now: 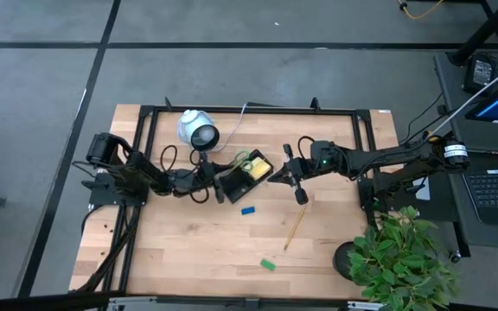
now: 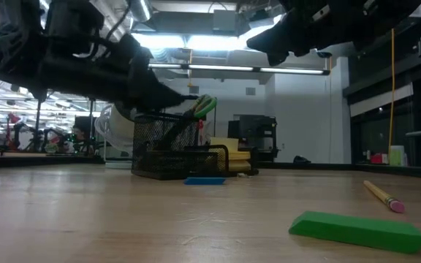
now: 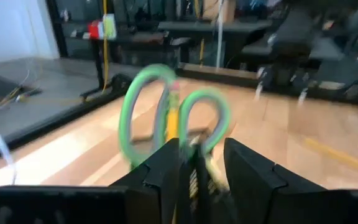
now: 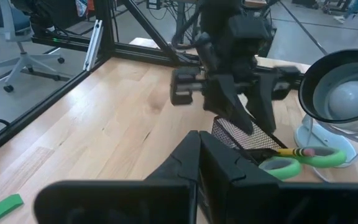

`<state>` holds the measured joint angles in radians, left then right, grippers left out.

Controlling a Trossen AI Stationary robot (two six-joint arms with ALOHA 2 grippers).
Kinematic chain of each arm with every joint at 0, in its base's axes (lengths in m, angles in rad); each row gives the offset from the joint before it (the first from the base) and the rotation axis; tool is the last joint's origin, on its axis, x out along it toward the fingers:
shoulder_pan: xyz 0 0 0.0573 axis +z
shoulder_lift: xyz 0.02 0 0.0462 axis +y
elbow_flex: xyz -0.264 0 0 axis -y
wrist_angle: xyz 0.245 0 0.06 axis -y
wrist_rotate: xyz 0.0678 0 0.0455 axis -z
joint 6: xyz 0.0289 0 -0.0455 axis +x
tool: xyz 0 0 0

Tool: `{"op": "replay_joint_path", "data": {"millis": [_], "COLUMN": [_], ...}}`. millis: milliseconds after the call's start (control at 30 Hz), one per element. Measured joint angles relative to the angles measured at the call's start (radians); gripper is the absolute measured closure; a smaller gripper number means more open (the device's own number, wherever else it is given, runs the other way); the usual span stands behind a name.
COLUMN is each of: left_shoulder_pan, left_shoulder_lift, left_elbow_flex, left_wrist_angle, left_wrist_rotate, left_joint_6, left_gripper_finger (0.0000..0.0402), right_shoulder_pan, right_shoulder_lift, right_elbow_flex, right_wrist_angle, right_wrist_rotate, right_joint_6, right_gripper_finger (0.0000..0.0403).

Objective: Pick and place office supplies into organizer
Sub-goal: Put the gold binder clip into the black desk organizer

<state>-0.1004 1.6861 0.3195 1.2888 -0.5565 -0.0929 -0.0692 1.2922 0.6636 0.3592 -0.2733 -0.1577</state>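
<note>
The black mesh organizer (image 1: 234, 184) stands mid-table and holds the green-handled scissors (image 3: 135, 106), a pencil (image 3: 171, 115) and the yellow sticky-note pad (image 1: 258, 166). My left gripper (image 1: 218, 187) is open at the organizer's left end, fingers (image 4: 238, 112) about level with its rim, with a dark slim thing (image 3: 193, 177) between them. My right gripper (image 1: 301, 195) hangs shut and empty to the organizer's right, above the table. A blue block (image 1: 247, 210), a second pencil (image 1: 294, 229) and a green block (image 1: 268, 265) lie flat on the wood nearer the front edge. My left gripper's fingers stand on either side of the dark slim thing in the organizer. Whether they touch it, I cannot tell.
A white round device (image 1: 197, 130) with a cable stands behind the organizer. A black metal frame (image 1: 249, 110) runs along the table's far and side edges. A potted plant (image 1: 400, 259) sits at the front right corner. Bare wood lies at the front left.
</note>
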Motion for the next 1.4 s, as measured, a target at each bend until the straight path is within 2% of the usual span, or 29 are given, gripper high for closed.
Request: {"op": "replay_joint_path", "data": {"millis": [133, 333, 600, 767, 933, 1133, 1267, 1400], "left_shoulder_pan": [-0.019, -0.045, -0.092, -0.117, -0.134, -0.135, -0.135, -0.135], "left_shoulder_lift": [-0.049, -0.154, -0.315, -0.39, -0.412, -0.412, -0.412, -0.412], "left_elbow_flex": [0.0, 0.0, -0.017, -0.035, -0.035, -0.035, -0.035, -0.035], "left_wrist_angle": [0.008, -0.007, -0.161, -0.221, -0.254, -0.276, -0.281, -0.309], "left_wrist_rotate": [-0.001, -0.001, 0.001, 0.0, 0.0, -0.001, -0.001, -0.001], "left_joint_6": [0.042, 0.112, 0.122, 0.123, 0.126, 0.132, 0.133, 0.132], "left_gripper_finger": [0.0279, 0.0277, 0.0276, 0.0276, 0.0276, 0.0276, 0.0276, 0.0276], "right_shoulder_pan": [0.001, 0.001, 0.036, 0.074, 0.11, 0.114, 0.114, 0.131], "right_shoulder_lift": [0.0, 0.0, 0.0, 0.023, 0.119, 0.253, 0.296, 0.335], "right_elbow_flex": [0.009, 0.107, 0.19, 0.169, 0.164, 0.164, 0.164, 0.165], "right_wrist_angle": [-0.025, -0.253, -0.546, -0.568, -0.556, -0.527, -0.527, -0.519], "right_wrist_rotate": [0.033, 0.165, 0.337, 0.413, 0.507, 0.541, 0.592, 0.598], "right_joint_6": [0.0, 0.097, 0.295, 0.394, 0.468, 0.581, 0.7, 0.725], "right_gripper_finger": [0.0394, 0.0396, 0.0398, 0.0399, 0.0397, 0.0397, 0.0397, 0.0397]}}
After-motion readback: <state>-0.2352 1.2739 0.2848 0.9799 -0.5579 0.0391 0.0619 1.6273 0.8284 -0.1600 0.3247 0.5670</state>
